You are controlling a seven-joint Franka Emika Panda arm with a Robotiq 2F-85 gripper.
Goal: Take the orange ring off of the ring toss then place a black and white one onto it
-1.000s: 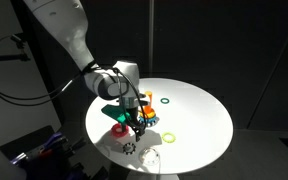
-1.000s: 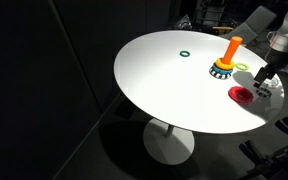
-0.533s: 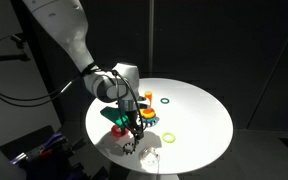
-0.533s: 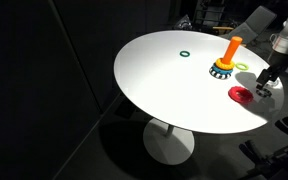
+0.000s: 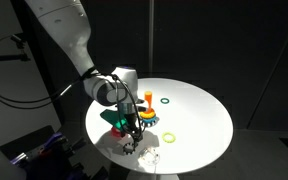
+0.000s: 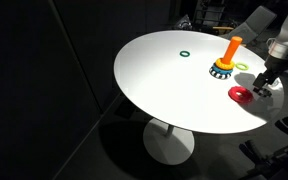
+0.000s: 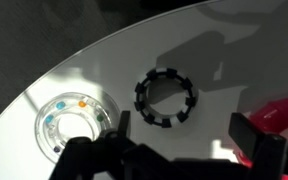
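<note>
Fingers (image 7: 246,133): spread wide and empty, poised above the black and white one (image 7: 167,97), which lies flat on the table (image 6: 154,70), nearer one finger than the other. Gripper (image 6: 264,85): hovers near the red ring (image 6: 241,94), which lies on the table beside the ring toss (image 6: 224,62). Hazard: an off-centre closure would likely skid the thin ring aside or into the clear ring (image 7: 76,122).

I see my arm (image 5: 69,35) as glossy white shells w/ grey joint bands. The gripper (image 5: 132,138) is black; wrist view shows blocky dark fingers (image 7: 250,140).
</note>
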